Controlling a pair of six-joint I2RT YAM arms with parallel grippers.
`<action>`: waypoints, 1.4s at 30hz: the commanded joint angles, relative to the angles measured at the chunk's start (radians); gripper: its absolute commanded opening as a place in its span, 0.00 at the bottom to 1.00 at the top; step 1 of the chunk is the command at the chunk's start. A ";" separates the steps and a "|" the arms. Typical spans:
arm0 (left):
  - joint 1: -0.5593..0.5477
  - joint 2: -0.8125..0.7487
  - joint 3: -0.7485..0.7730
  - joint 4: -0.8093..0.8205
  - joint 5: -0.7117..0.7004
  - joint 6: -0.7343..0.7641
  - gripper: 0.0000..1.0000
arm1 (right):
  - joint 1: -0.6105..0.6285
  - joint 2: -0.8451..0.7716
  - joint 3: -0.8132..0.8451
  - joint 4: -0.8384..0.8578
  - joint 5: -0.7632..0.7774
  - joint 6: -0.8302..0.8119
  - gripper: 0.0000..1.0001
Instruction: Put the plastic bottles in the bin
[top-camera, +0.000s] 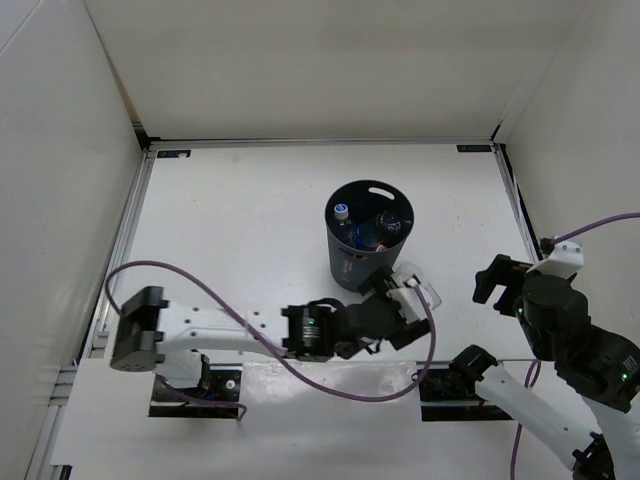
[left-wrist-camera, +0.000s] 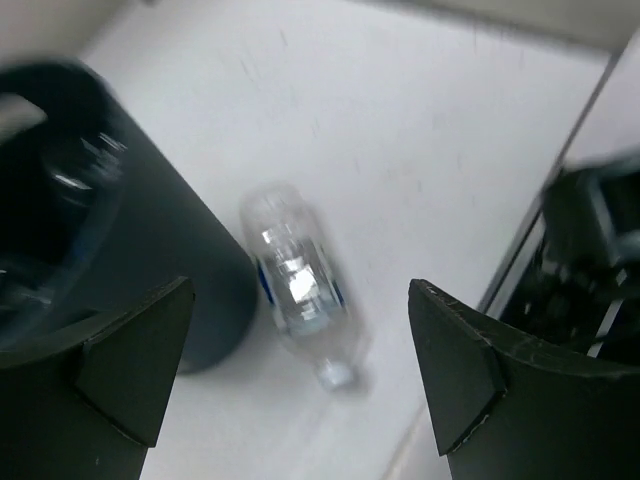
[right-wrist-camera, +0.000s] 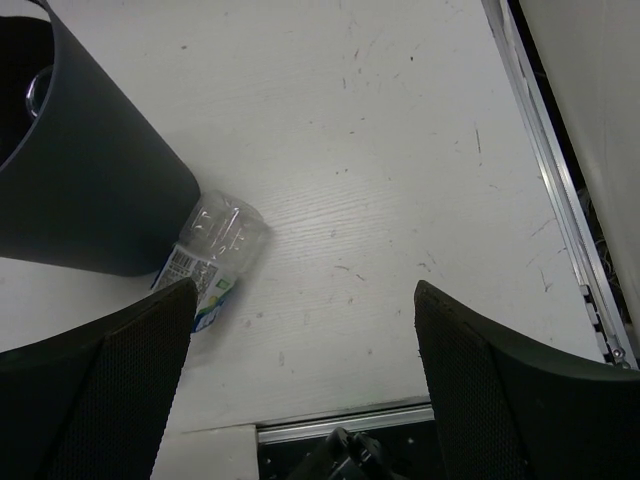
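A clear bottle (right-wrist-camera: 212, 245) is lying on the counter (right-wrist-camera: 400, 150) just beside the bin (right-wrist-camera: 90, 190), its blue-and-white label showing a barcode but no readable wording, with other bottles (top-camera: 385, 225) sitting inside; the left tool (top-camera: 403, 298) and right tool (right-wrist-camera: 305, 290) are hanging spread wide, gripping nothing

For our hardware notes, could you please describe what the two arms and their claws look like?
The left arm and right arm have white links, black joint housings, small green lights and trailing purple cables. The left claw and right claw carry wide, black, wedge-shaped fingers; the right ones look finely dotted.
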 joint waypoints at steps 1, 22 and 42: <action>-0.001 0.084 -0.026 -0.038 0.052 -0.110 0.99 | -0.029 -0.041 0.005 0.015 0.020 0.002 0.90; 0.153 0.552 0.264 -0.116 0.184 -0.245 0.99 | -0.049 -0.115 0.011 -0.009 0.060 0.031 0.90; 0.308 0.680 0.358 -0.216 0.408 -0.405 0.99 | -0.026 -0.116 0.009 -0.008 0.059 0.030 0.90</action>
